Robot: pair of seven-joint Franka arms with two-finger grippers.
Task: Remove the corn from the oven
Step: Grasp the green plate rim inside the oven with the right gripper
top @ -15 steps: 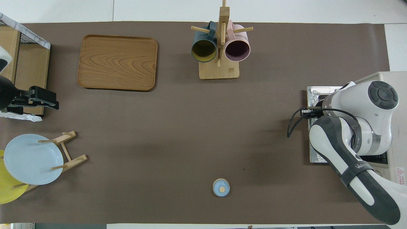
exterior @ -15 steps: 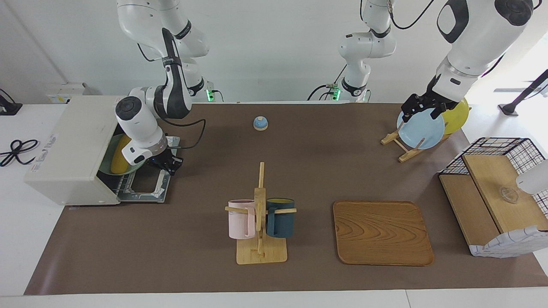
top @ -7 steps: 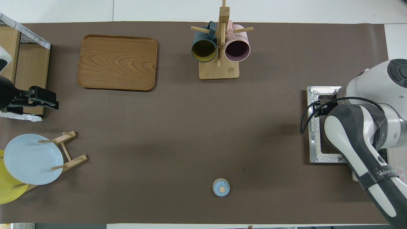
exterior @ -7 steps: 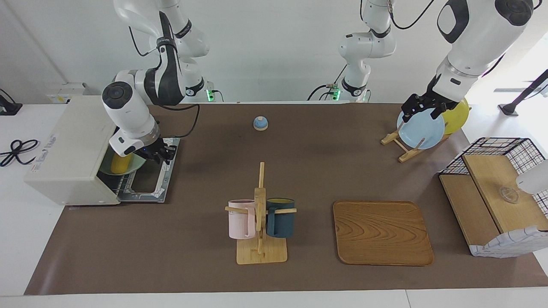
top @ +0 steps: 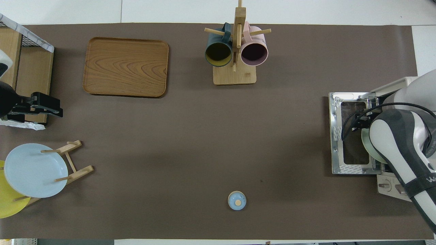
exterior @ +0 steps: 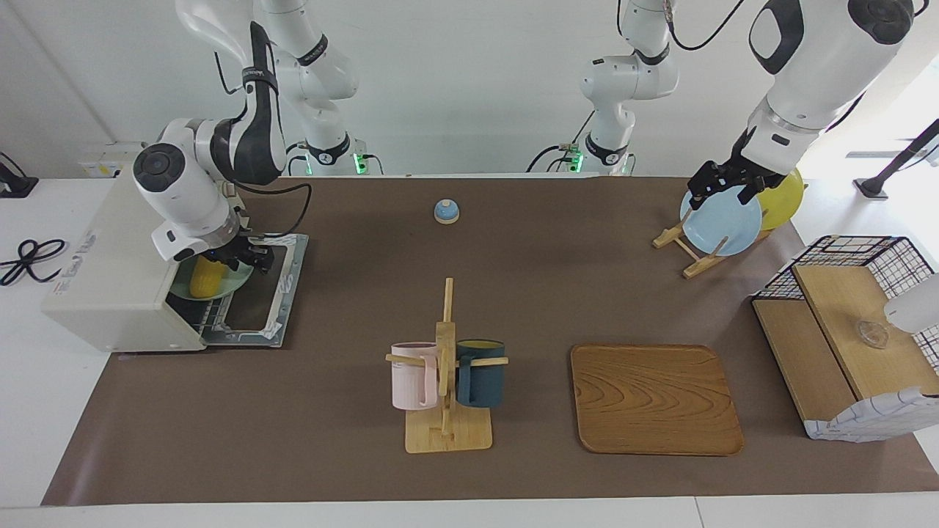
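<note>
The cream-white oven point(exterior: 110, 271) stands at the right arm's end of the table, its door point(exterior: 257, 312) dropped flat. At the oven mouth the yellow corn point(exterior: 206, 275) lies on a pale green plate point(exterior: 233, 281). My right gripper point(exterior: 249, 258) hangs just over that plate's edge, beside the corn. In the overhead view the right arm covers the corn; only the plate's rim point(top: 365, 147), the door point(top: 351, 136) and the right gripper point(top: 359, 122) show. My left gripper point(exterior: 722, 192) waits open beside the blue plate point(exterior: 722, 224), holding nothing.
A small blue bell point(exterior: 446, 211) sits mid-table near the robots. A wooden mug rack point(exterior: 447, 433) with a pink and a dark mug and a wooden tray point(exterior: 655, 400) lie farther out. A wire-and-wood basket shelf point(exterior: 851, 330) stands at the left arm's end.
My right gripper has moved from over the outer part of the open door back to the oven mouth, beside the corn. The left arm has not moved.
</note>
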